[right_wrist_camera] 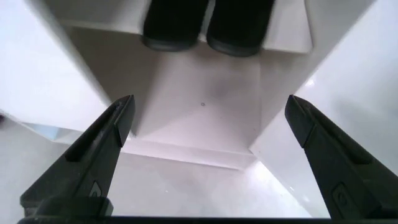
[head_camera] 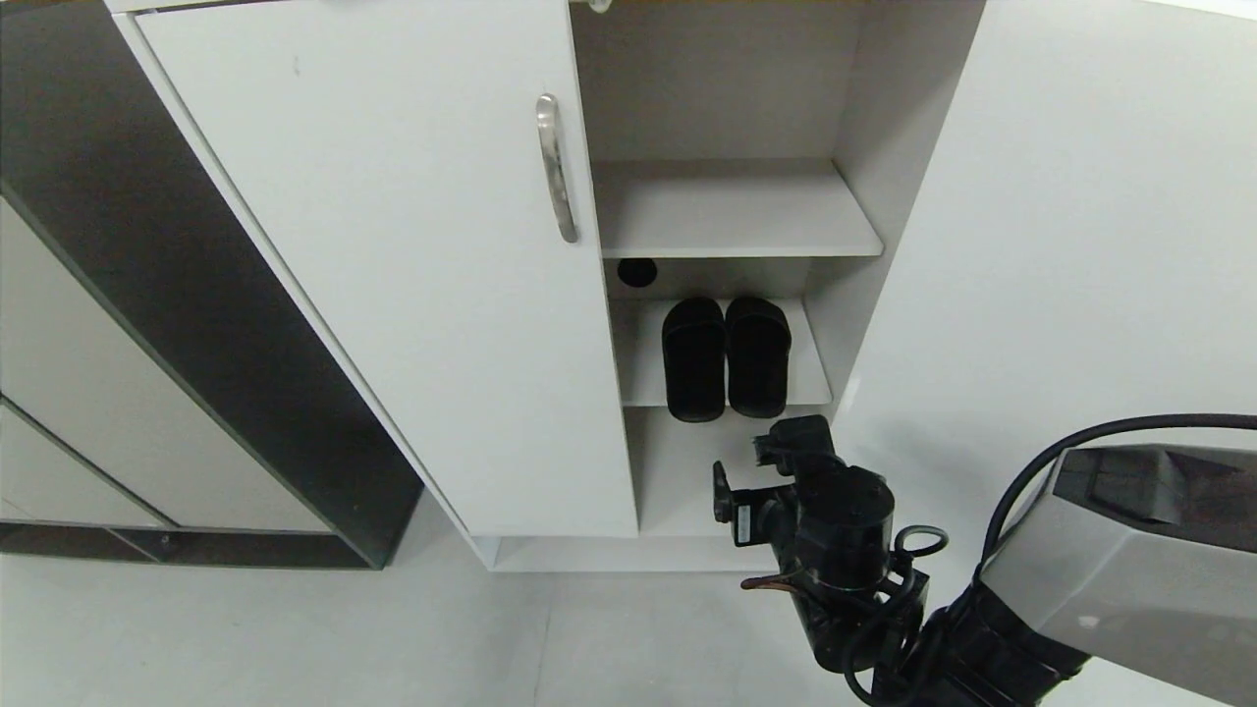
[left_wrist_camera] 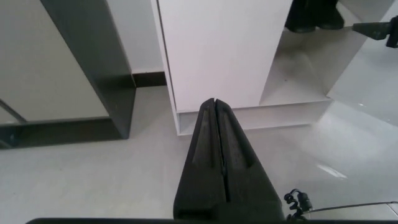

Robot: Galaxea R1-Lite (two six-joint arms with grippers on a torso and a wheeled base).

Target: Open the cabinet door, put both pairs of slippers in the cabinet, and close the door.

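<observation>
Found right gripper wide open and empty, low before the bottom compartment of the cabinet, probably free for the next pair. Saw left gripper pressed shut on nothing, aside over the floor, likely parked there to leave room. Noted one pair of black slippers side by side on the shelf just above, heels at the front edge, so easy to slide in. Judged the right side open, with the left door and its handle closed.
</observation>
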